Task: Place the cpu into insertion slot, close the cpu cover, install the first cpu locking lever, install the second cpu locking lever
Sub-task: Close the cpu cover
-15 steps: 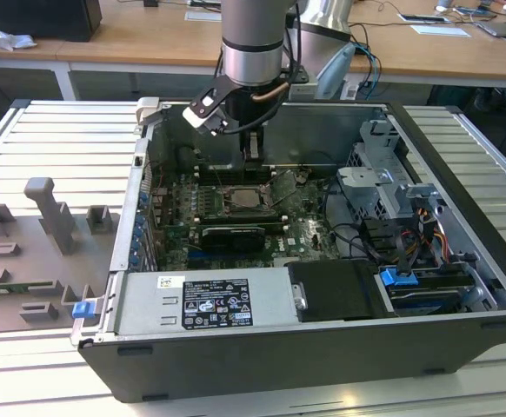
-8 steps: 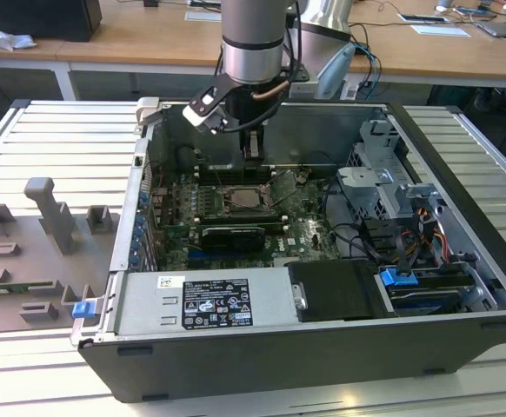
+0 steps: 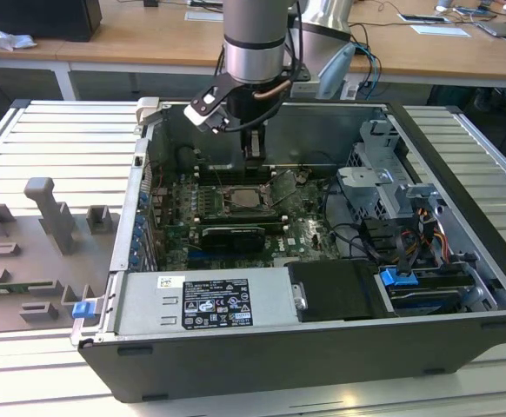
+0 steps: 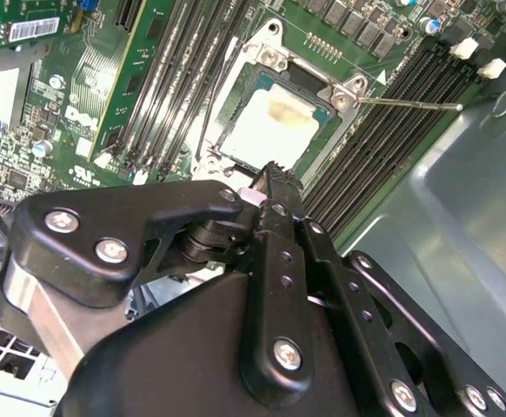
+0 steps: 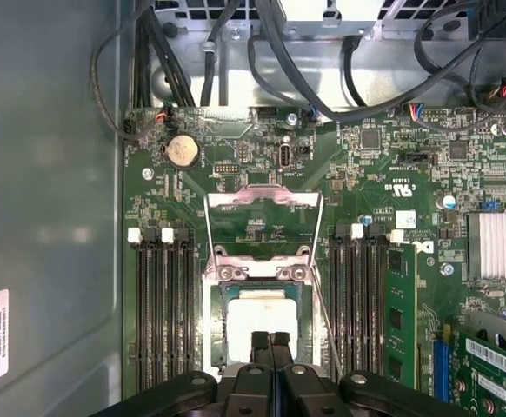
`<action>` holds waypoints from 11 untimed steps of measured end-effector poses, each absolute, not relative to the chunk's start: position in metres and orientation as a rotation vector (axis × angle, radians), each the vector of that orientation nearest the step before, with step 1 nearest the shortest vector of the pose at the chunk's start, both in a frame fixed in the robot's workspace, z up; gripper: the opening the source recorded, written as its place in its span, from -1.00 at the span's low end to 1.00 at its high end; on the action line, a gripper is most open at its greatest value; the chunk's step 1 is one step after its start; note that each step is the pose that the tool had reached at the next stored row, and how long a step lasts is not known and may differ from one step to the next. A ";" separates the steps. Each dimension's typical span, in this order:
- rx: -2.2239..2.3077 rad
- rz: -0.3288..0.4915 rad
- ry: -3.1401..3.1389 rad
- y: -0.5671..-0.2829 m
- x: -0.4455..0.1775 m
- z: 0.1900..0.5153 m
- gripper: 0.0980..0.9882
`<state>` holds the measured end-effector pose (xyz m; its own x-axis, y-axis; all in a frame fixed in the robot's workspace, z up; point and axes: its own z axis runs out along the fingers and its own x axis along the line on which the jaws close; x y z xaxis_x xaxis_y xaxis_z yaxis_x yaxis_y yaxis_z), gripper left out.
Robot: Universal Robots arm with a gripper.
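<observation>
the pincer (image 5: pixel 270 340) hangs shut, fingertips pressed together with nothing between them, just above the cpu (image 5: pixel 262 323). the cpu lies flat in the insertion slot (image 4: pixel 266 82), near the middle of the exterior view, right under the arm. the cpu cover (image 5: pixel 262 201) stands swung open on its hinge at the slot's right edge, and a thin locking lever (image 4: pixel 409 104) juts out loose beside the slot.

what i'd worry about: the closed tips sit so near the chip that any push down could scuff its pale top, or press it askew if it isn't fully seated. a sideways drift could snag the wiry lever or knock the upright cover. the memory slots (image 5: pixel 162 304) crowd both flanks, so there is little room to stray.

the board lies in an open computer case (image 3: pixel 279 369) on a pale slatted metal bench (image 3: pixel 53 130), with a grey moulded fixture (image 3: pixel 53 217) at the exterior view's left. wooden desks (image 3: pixel 149 39) with papers and cables run across the upper frame.
</observation>
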<state>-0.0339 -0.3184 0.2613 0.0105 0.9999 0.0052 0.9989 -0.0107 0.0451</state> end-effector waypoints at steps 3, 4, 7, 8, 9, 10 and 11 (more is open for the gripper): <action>2.215 0.050 2.192 -0.318 -0.031 0.261 -0.98; 2.216 0.048 2.192 -0.318 -0.030 0.261 -0.98; 2.217 0.047 2.193 -0.318 -0.029 0.263 -0.98; 2.217 0.047 2.193 -0.318 -0.029 0.264 -0.98; 2.217 0.047 2.193 -0.318 -0.029 0.266 -0.98; 2.217 0.047 2.193 -0.318 -0.029 0.267 -0.98; 2.216 0.047 2.193 -0.318 -0.029 0.268 -0.98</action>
<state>-0.0293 -0.3184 0.2678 0.0105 0.9999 0.0051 0.9992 -0.0107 0.0377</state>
